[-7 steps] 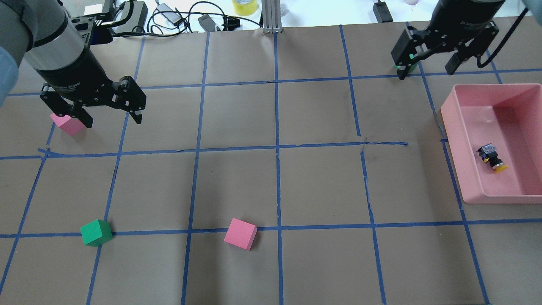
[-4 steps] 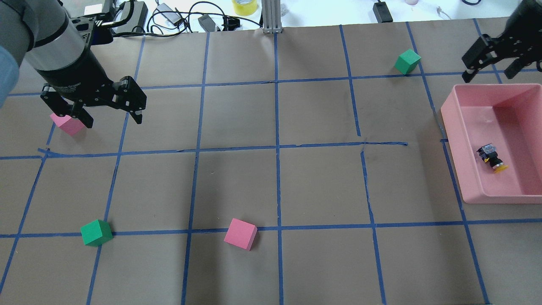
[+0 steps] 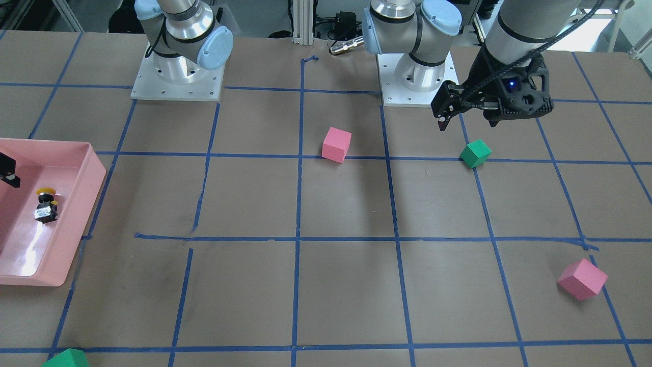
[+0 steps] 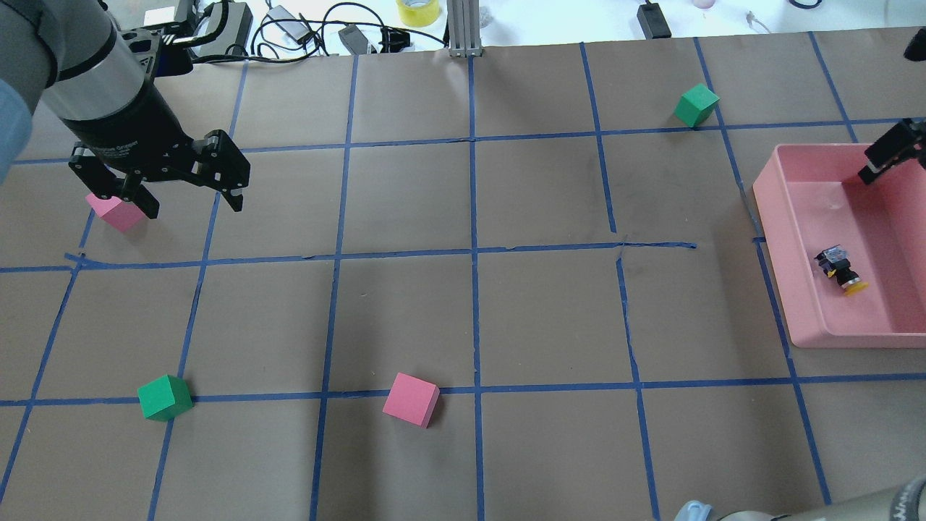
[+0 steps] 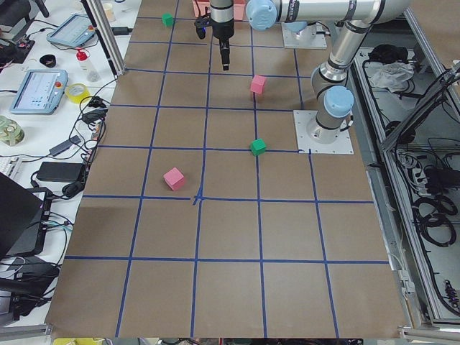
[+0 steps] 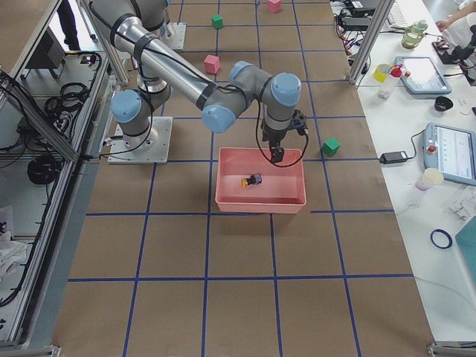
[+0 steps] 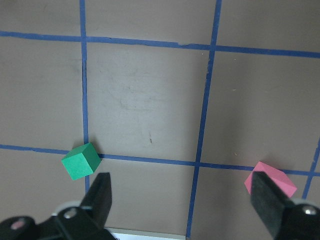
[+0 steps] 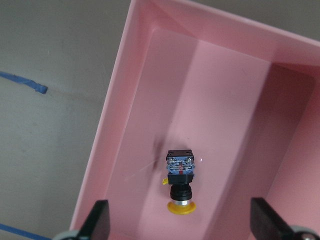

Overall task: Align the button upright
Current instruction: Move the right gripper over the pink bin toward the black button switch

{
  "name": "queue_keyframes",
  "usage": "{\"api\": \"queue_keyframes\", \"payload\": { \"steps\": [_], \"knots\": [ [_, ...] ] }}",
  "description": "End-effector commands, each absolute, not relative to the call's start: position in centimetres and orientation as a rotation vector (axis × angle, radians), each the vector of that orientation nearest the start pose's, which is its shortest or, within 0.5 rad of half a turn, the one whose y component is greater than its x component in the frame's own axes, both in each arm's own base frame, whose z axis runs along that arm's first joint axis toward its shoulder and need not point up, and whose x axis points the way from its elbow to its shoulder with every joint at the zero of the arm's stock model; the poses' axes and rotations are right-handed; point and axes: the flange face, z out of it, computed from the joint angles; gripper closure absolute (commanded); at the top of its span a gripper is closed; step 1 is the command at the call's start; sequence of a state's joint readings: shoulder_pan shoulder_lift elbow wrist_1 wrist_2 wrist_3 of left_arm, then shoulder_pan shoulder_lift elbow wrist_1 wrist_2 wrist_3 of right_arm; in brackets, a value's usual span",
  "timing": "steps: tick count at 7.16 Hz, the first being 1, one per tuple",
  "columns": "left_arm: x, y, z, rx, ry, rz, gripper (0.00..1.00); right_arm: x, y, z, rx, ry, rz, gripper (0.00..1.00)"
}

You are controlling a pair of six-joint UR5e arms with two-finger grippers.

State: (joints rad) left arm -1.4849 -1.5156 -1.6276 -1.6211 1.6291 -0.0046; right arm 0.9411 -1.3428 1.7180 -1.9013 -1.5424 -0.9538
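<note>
The button (image 4: 839, 269) lies on its side on the floor of the pink bin (image 4: 771, 210), yellow cap toward the robot's side. It also shows in the front view (image 3: 45, 206) and the right wrist view (image 8: 180, 175). My right gripper (image 8: 180, 202) is open and hovers above the bin's far end, apart from the button; only one of its fingers (image 4: 886, 153) shows in the overhead view. My left gripper (image 4: 192, 205) is open and empty, raised above the table next to a pink cube (image 4: 116, 212).
A green cube (image 4: 696, 105) sits left of the bin's far end. A second pink cube (image 4: 411, 399) and a second green cube (image 4: 165, 397) lie near the robot's side. Cables and boxes lie past the table's far edge.
My right gripper has moved right, from above the far green cube to over the pink bin. The left arm, the button and the cubes have not moved.
</note>
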Motion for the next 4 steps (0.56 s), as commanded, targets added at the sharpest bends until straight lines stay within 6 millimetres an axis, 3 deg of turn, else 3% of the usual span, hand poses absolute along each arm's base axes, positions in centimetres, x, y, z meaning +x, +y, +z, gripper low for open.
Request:
{"api": "queue_keyframes", "payload": {
  "steps": [1,4],
  "knots": [
    [-8.7,-47.2,48.2,-0.137,3.081,0.084,0.00,-22.2,-51.2,29.0,-0.698,3.035,-0.006,0.00],
    [-8.7,-47.2,48.1,-0.135,3.081,0.089,0.00,-23.4,-50.6,28.7,-0.760,3.010,-0.010,0.00]
  ]
}}
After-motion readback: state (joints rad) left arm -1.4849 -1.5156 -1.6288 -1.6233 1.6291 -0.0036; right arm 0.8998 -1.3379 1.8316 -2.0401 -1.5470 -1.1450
